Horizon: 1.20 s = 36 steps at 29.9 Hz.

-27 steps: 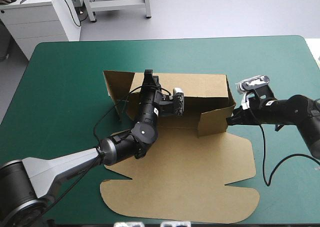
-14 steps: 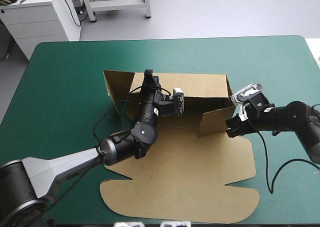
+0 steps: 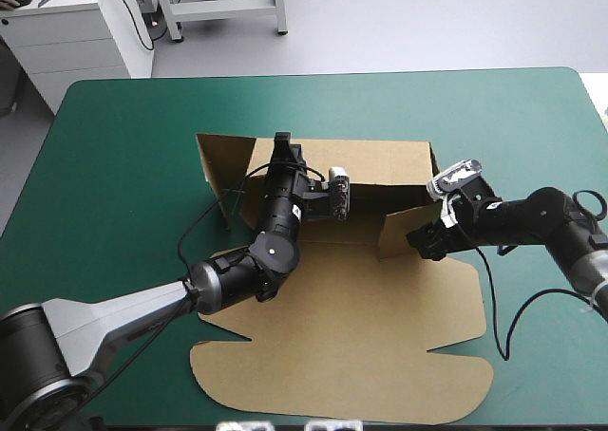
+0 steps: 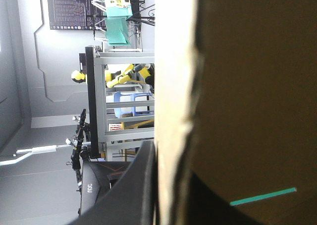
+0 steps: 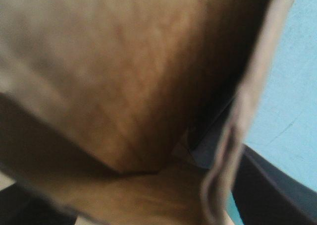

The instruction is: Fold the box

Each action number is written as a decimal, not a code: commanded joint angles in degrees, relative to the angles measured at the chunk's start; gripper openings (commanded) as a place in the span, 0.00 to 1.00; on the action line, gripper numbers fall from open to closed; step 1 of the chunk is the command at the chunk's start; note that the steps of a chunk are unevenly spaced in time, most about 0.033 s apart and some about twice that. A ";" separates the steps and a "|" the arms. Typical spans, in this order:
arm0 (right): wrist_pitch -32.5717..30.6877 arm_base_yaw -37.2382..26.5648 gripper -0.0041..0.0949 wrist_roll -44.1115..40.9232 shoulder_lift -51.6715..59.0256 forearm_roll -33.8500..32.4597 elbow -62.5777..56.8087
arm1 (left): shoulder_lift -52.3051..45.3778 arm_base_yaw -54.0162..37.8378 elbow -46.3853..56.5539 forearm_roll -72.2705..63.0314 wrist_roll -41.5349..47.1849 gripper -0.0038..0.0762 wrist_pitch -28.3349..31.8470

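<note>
Brown box (image 3: 351, 327) lies 9-to-3 on the teal-green cover (image 3: 123, 165), lid flat toward 6. The left gripper (image 3: 283, 146) pinches its 12 o'clock wall; the right gripper (image 3: 420, 239) is at the 3 o'clock flap, and I cannot tell its grip.

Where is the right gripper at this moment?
In the high view the right gripper is at the right end of the box, at its short raised flap.

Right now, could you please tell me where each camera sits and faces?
High view: above and behind, facing down on table, box, left gripper and right gripper.
Left wrist view: over the left gripper, past the box's wall into the room; both fingers show.
Right wrist view: over the right gripper, into the box's inside; both fingers show.
All share the box.
</note>
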State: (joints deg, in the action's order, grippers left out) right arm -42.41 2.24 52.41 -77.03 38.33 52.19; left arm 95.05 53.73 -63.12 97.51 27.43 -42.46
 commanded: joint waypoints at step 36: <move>59.77 21.75 0.03 -1.29 4.82 15.48 -13.32 | -2.84 0.34 -1.39 2.65 0.94 0.04 -1.71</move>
State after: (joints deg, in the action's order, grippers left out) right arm 13.24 23.86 51.35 -73.99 54.38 37.59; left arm 95.05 53.73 -63.12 97.63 27.43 -42.64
